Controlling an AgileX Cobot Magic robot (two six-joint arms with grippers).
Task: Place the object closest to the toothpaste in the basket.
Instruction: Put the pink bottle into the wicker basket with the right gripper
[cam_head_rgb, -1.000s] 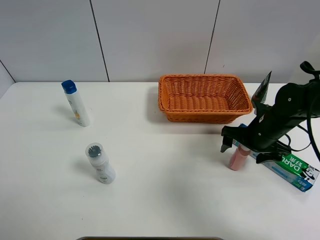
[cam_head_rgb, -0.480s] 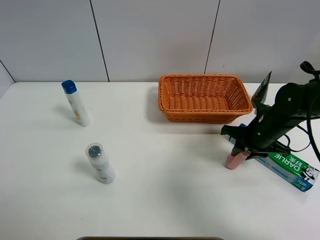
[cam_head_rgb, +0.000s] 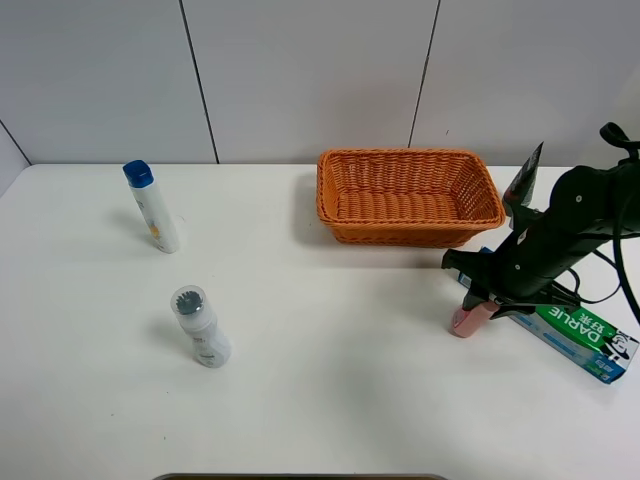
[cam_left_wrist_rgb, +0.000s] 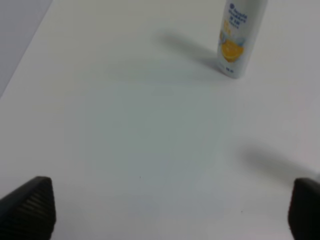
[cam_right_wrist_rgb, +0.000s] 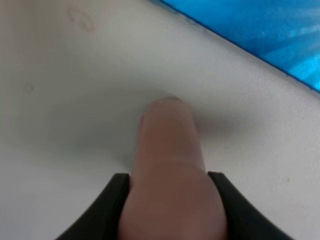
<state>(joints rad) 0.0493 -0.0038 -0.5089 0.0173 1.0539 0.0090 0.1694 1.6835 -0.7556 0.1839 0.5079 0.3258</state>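
At the right of the exterior frame, below the middle: right end effector (cam_head_rgb: 482, 300) clamped on a pink bottle (cam_head_rgb: 466, 319), one black finger (cam_right_wrist_rgb: 107, 210) pressed to each side of it in the wrist view. Bottle tilted, lower end pointing down and left toward the white counter (cam_head_rgb: 330, 400); whether touching it or just clear of it, cannot tell. Just right of the bottle, in the lower right corner: toothpaste box (cam_head_rgb: 582, 338), green and blue, lying flat, partly hidden under the dark arm. Above and left of the grip, at upper centre-right: orange wicker basket (cam_head_rgb: 410, 228), apart from the bottle, nothing visible inside.

On the left half of the frame, well apart from all that: white bottle with a blue cap (cam_head_rgb: 152, 207) at upper left, standing and slightly leaning. Below it, toward lower left: squat white bottle with a grey ridged top (cam_head_rgb: 200, 327).

Left end effector (cam_left_wrist_rgb: 165, 207) shown only in its own wrist view: fingertips spread wide, nothing between them, bare counter beneath, the orange-labelled base of a white bottle ahead.
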